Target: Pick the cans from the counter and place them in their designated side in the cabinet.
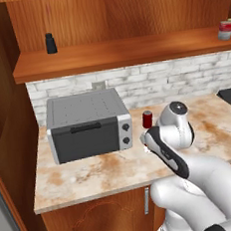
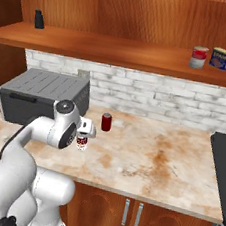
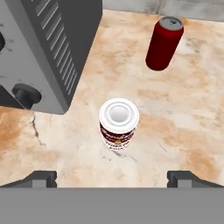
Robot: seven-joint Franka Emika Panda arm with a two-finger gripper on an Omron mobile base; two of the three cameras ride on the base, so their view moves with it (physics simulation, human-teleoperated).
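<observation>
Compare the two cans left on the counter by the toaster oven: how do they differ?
The labelled can is short, with a white lid and a red-and-white label; the plain can is taller, slimmer and dark red all over with a grey top. The labelled can sits between the open gripper fingertips' line of approach, near the toaster oven corner; the plain can stands farther off toward the wall. Both stand upright on the counter, apart from each other.

The desk (image 2: 168,167) carries a toaster oven (image 2: 41,98), a dark red can (image 2: 106,122) and a labelled can (image 3: 118,124) — both upright, near each other.
</observation>
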